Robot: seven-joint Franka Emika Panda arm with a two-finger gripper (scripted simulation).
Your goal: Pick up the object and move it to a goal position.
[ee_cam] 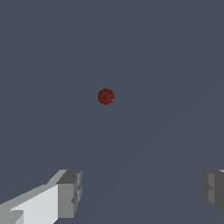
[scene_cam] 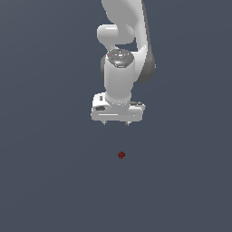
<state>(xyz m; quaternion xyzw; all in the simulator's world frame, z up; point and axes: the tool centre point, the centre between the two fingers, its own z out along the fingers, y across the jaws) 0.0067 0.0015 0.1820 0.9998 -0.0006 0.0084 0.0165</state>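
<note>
The object point(scene_cam: 121, 155) is a tiny dark red roundish lump lying alone on the flat grey surface point(scene_cam: 50, 181). It also shows in the wrist view point(ee_cam: 106, 96). My white gripper point(scene_cam: 116, 123) hangs above the surface, a little behind the lump in the exterior view and apart from it. Its two short fingers point(ee_cam: 69, 194) stand wide apart with nothing between them, so the gripper is open and empty. The lump is much smaller than the gripper's width.
The white arm point(scene_cam: 120, 68) rises from the gripper toward the top of the exterior view. Only the plain grey surface shows around the lump.
</note>
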